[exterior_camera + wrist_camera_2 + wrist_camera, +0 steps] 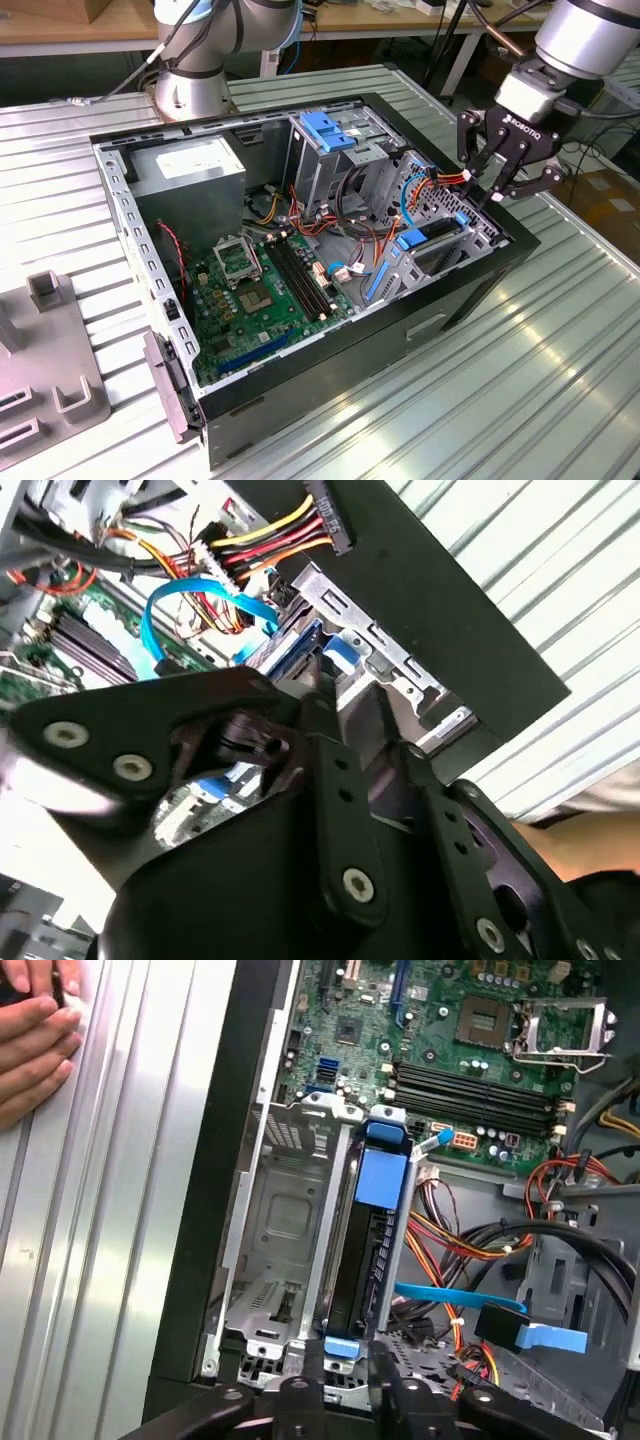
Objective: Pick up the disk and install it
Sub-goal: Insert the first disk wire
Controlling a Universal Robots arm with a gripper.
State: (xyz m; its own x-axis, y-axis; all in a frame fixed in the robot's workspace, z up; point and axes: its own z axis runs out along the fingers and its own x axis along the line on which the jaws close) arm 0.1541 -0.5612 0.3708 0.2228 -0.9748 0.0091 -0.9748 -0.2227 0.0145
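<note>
Claw [495, 193] tilted steeply downward

Open computer case [330, 372] on ribbed table [530, 385]

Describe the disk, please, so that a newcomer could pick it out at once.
Start at the open computer case and go to its corner beneath the gripper. There the disk stands on edge in a metal bay. Its blue bracket sets it apart from the bare metal slot beside it.
</note>
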